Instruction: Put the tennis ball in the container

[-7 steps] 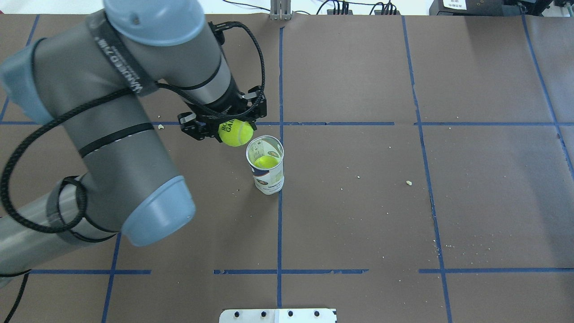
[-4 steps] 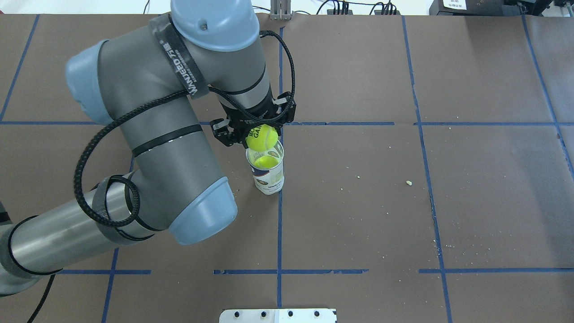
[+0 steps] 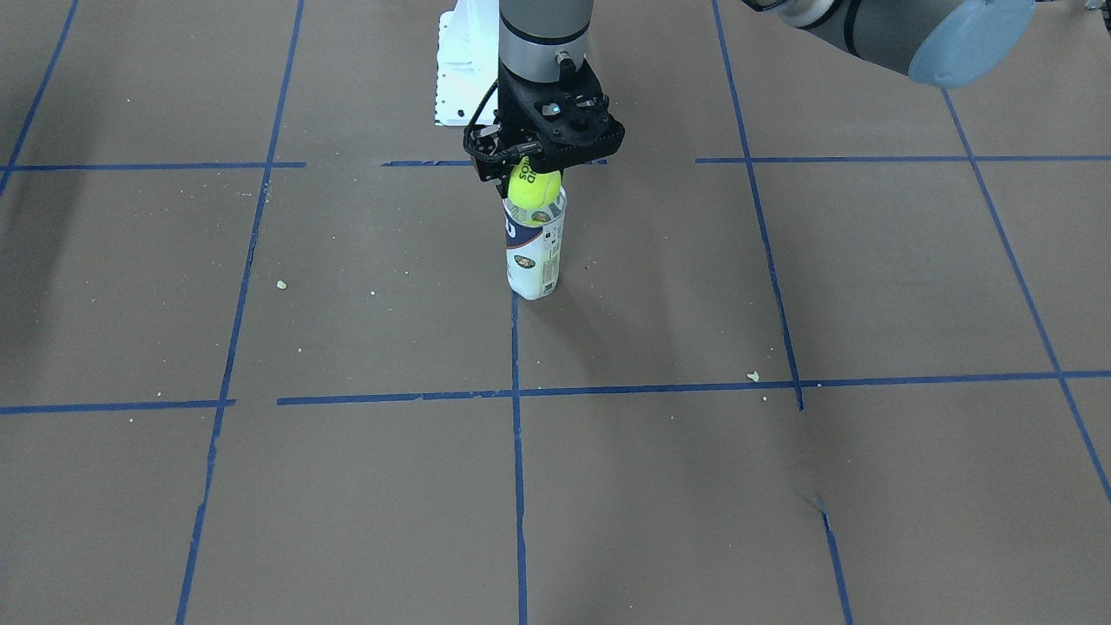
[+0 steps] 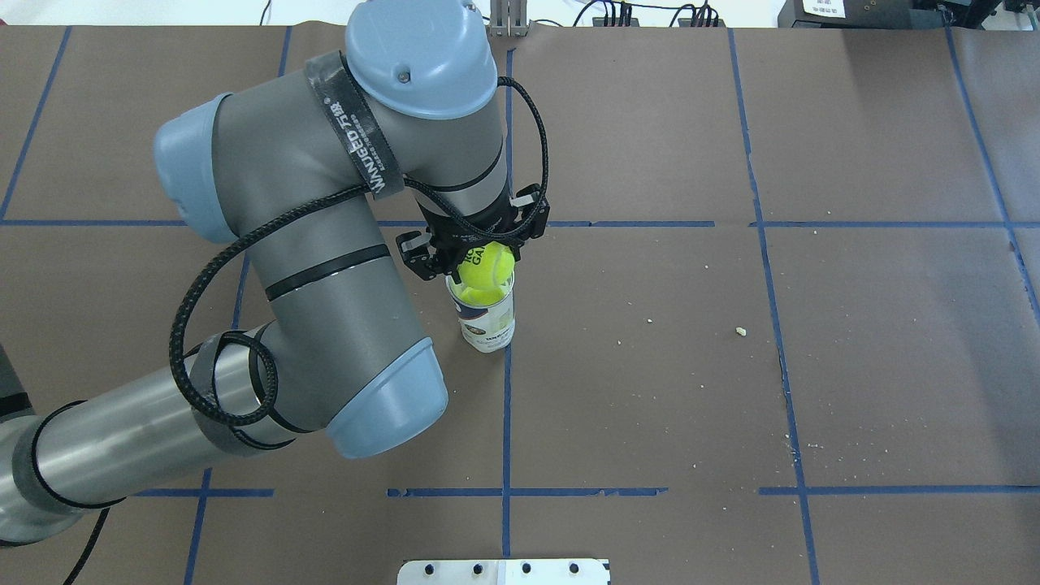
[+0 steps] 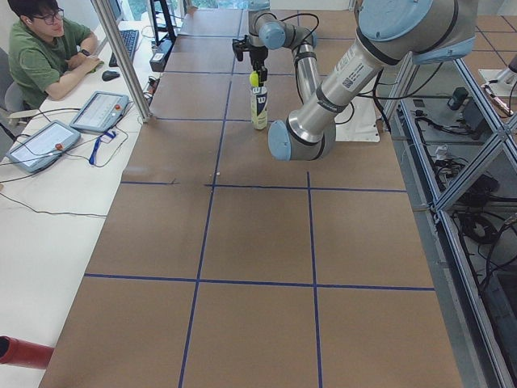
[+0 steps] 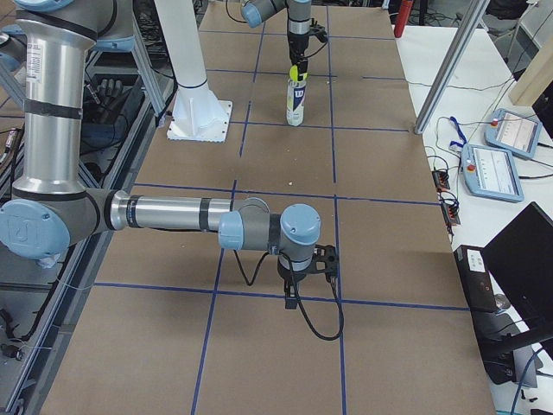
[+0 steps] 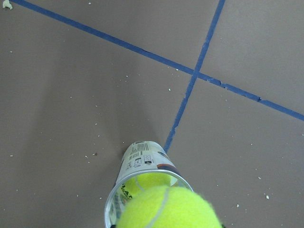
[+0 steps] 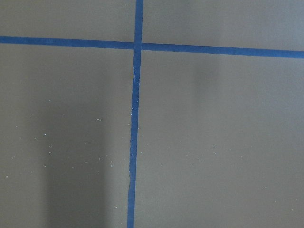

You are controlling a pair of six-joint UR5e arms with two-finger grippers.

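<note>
The container (image 4: 487, 323), a white can with a navy band, stands upright on a blue tape line (image 3: 533, 256). Its open mouth faces up and a second yellow-green ball (image 7: 141, 183) lies inside. My left gripper (image 4: 484, 262) is shut on the tennis ball (image 4: 485, 269), which hangs right over the can's mouth (image 3: 533, 187), touching or just above the rim. In the left wrist view the ball (image 7: 168, 209) covers part of the silvery rim (image 7: 111, 202). My right gripper (image 6: 304, 281) hangs low over bare table far from the can; it is open.
Brown paper with blue tape lines (image 4: 505, 422) covers the table, with small crumbs (image 4: 740, 331) scattered on it. The white robot base plate (image 3: 456, 78) lies behind the can. An operator (image 5: 44, 48) sits at a side desk with tablets (image 5: 97, 111).
My left arm has carried the tennis ball to the right, from beside the can's left rim to directly over its mouth. The can has not moved.
</note>
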